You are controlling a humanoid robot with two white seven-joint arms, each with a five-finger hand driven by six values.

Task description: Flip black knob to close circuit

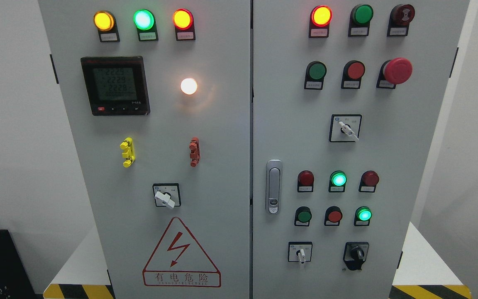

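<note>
Black knob (356, 253), task item: sat at the lower right of the right cabinet door (359, 149), its grip pointing roughly straight up and down, beside a white-handled selector (301, 253) to its left. Warning triangle (181, 253), red lightning bolt: lower left door (156, 166). Selector switches, white handles: one above the triangle (165, 198), one mid right door (347, 129). Door latch (274, 187), silver: left edge of right door. Digital meter (115, 85): upper left door, display lit. Indicator lamps: yellow (103, 20), green (144, 19) and red-orange (182, 19) lit along the top left; white lamp (189, 86) lit beside the meter. Emergency stop button (397, 70), red mushroom: upper right. Robot hands: neither in view, so hand state could not be told.
</note>
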